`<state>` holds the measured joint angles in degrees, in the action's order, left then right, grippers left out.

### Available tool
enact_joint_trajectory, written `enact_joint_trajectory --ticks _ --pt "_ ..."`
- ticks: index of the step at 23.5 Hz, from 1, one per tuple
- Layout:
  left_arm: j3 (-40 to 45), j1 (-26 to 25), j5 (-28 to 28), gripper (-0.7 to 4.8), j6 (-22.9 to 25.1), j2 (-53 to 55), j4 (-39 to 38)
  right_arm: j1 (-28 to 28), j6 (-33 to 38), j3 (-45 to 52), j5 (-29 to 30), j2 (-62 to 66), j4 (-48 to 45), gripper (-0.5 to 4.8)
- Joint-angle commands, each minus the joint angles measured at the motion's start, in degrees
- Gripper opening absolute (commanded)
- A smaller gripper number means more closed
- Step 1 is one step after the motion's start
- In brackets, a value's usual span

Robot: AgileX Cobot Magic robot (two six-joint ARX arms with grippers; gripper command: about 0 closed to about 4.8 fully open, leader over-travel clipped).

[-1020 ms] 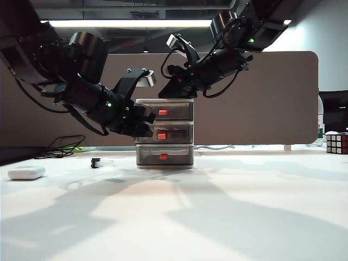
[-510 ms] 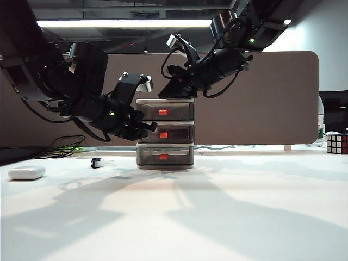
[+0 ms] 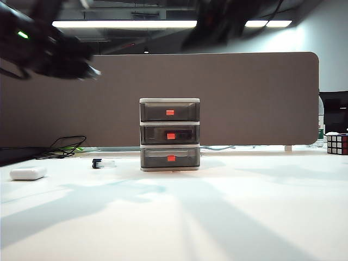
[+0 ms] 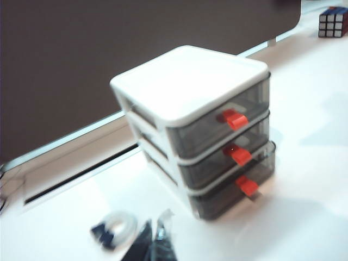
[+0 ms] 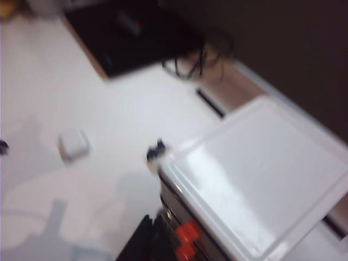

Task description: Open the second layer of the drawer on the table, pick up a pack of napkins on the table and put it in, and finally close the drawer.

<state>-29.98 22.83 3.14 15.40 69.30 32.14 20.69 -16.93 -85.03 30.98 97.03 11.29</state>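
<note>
- The drawer unit (image 3: 169, 134) looks light; its second layer (image 3: 169, 136) offers only a small red tab (image 3: 171, 136) to pinch.
- Left end effector (image 4: 152, 244), pinched shut and empty, hangs above the counter (image 3: 217, 217) beside the unit.
- Right end effector (image 5: 149, 239) hangs above the unit; it is pinched shut.

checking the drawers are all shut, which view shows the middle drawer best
The exterior view: the second layer of the drawer faces it squarely, sharp, flush with its neighbours. The left wrist view shows it angled and blurred; the right wrist view shows mostly the unit's top.

Blurred, the drawer (image 5: 261, 185) shows its white top, with the right gripper (image 5: 154, 244) beside its red tabs (image 5: 187, 235).
</note>
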Motion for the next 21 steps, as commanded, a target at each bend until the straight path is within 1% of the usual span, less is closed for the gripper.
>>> enact_joint_trajectory --ticks 1,2,3,4,5,6,7,8,9,10,11,12,13,15,16,17,19,21 --pt "7.43 -0.02 -1.51 -0.05 -6.12 -15.78 -8.07 0.22 5.44 12.87 -3.34 -12.46 -7.08 -0.05" --pt "9.33 0.0 -2.03 -0.05 -6.58 -19.93 -9.05 0.22 6.67 16.63 -4.33 -16.13 -8.2 -0.05" --pt "12.79 0.0 -2.08 -0.05 -6.64 -27.26 -11.17 0.26 8.72 23.52 -7.3 -22.88 -9.49 -0.05" --pt "14.32 -0.02 -2.19 -0.05 -6.64 -30.45 -12.09 0.39 9.7 26.49 -8.39 -25.83 -9.99 -0.05" --pt "17.81 0.04 -3.08 -0.05 -7.13 -37.44 -14.1 0.81 12.48 33.97 -10.95 -32.72 -11.52 -0.05" --pt "19.06 0.07 -2.93 -0.05 -8.02 -40.02 -14.91 0.83 13.77 37.7 -12.35 -36.11 -12.28 -0.05" --pt "20.9 0.07 -2.95 -0.05 -9.33 -44.61 -16.79 0.87 15.34 42.62 -13.35 -40.74 -12.98 -0.05" --pt "21.94 0.07 -2.93 -0.05 -10.14 -48.15 -18.6 1.03 16.46 45.29 -13.99 -43.36 -13.27 -0.05" --pt "23.12 0.09 -2.86 -0.05 -11.67 -53.92 -22.34 1.62 18.64 50.84 -16.63 -49.33 -13.27 -0.05" --pt "23.54 0.09 -3.02 -0.05 -12.66 -56.26 -24.17 1.77 18.78 53.07 -18.21 -51.82 -13.27 -0.05" --pt "24.41 0.09 -3.37 -0.05 -14.34 -60.94 -27.78 2.08 18.88 57.22 -19.74 -57.05 -13.22 -0.05" --pt "25.22 0.09 -3.39 -0.05 -15.8 -64.17 -29.46 2.45 18.91 60.0 -20.0 -60.41 -13.29 -0.05" --pt "26.71 0.09 -4.04 -0.05 -17.9 -68.13 -30.23 2.49 19.34 63.36 -21.81 -64.57 -13.22 -0.05" --pt "28.83 0.61 -5.38 -0.05 -18.8 -68.98 -28.63 2.47 20.7 68.78 -23.43 -71.76 -13.2 -0.05" --pt "29.05 0.9 -6.12 -0.05 -18.78 -68.83 -28.59 2.49 21.24 69.68 -23.63 -73.02 -13.09 -0.05" --pt "29.53 1.44 -6.88 -0.05 -18.84 -69.16 -29.11 2.89 21.62 72.63 -24.37 -76.85 -13.2 -0.05" --pt "29.53 1.77 -7.02 -0.05 -18.58 -69.18 -28.92 2.84 21.62 75.65 -25.99 -80.87 -12.96 -0.05" --pt "29.55 1.64 -6.99 -0.05 -16.13 -69.18 -28.55 2.8 22.12 79.93 -26.05 -86.07 -13.03 -0.05"
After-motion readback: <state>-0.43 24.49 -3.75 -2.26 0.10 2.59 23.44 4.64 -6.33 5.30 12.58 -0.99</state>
